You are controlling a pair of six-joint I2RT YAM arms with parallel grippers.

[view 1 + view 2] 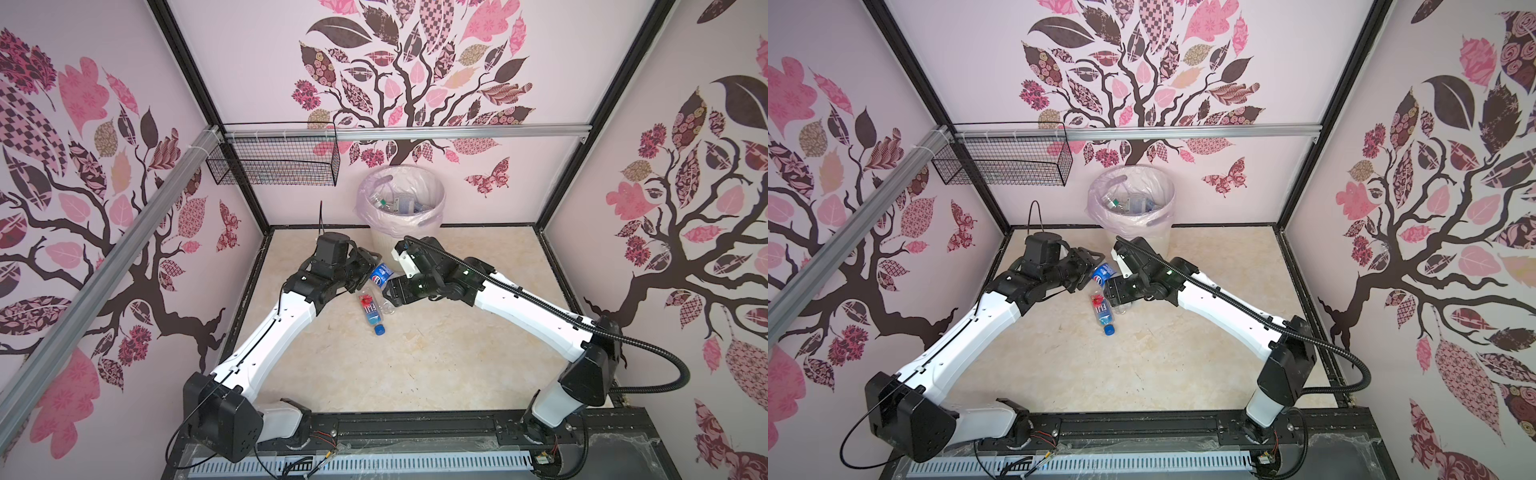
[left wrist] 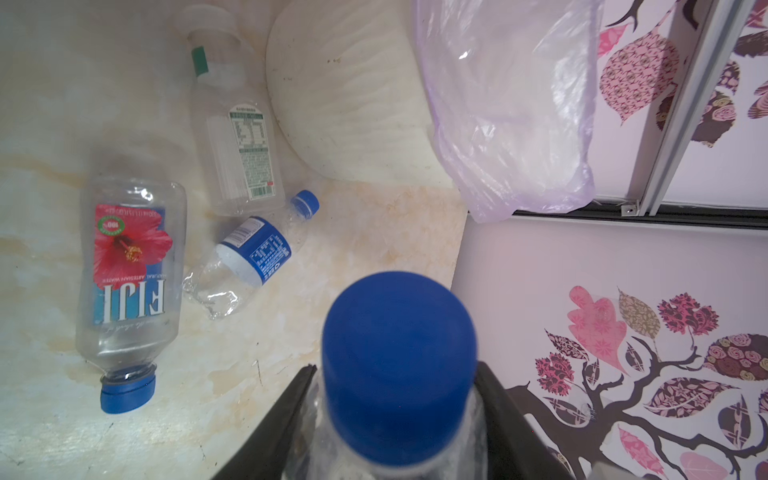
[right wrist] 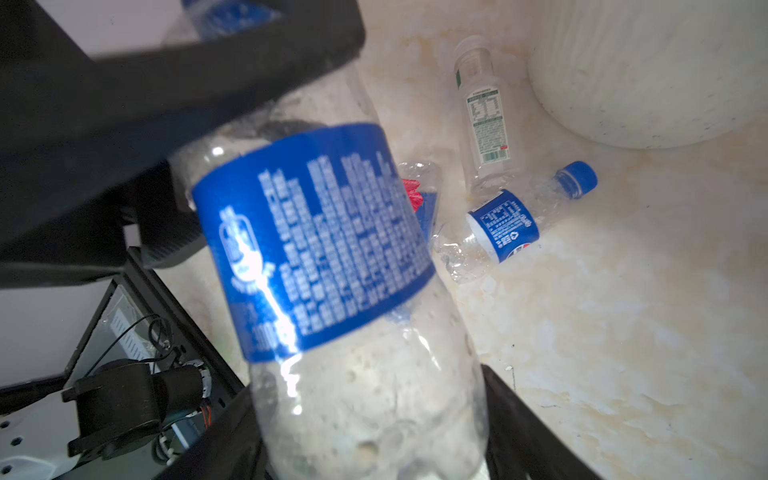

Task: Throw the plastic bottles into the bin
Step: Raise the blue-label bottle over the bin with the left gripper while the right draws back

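A clear plastic bottle with a blue label (image 1: 381, 275) (image 1: 1102, 274) hangs between both grippers, just in front of the bin (image 1: 382, 245) (image 1: 1163, 241). My left gripper (image 1: 371, 266) (image 2: 395, 374) is shut on its neck, below the blue cap (image 2: 399, 353). My right gripper (image 1: 386, 291) (image 3: 365, 399) has its fingers on either side of the bottle's base (image 3: 365, 415); whether they press on it is unclear. A Fiji bottle (image 1: 371, 309) (image 2: 129, 282), a crushed blue-labelled bottle (image 2: 253, 249) (image 3: 505, 226) and a clear white-labelled bottle (image 2: 241, 149) (image 3: 484, 120) lie on the floor. Several bottles (image 1: 395, 201) lie inside the bin.
A pale pink bag (image 2: 511, 104) hangs over the bin's rim. A black wire basket (image 1: 274, 162) hangs on the back rail at the left. Patterned walls close in the marbled floor (image 1: 436, 353) on three sides.
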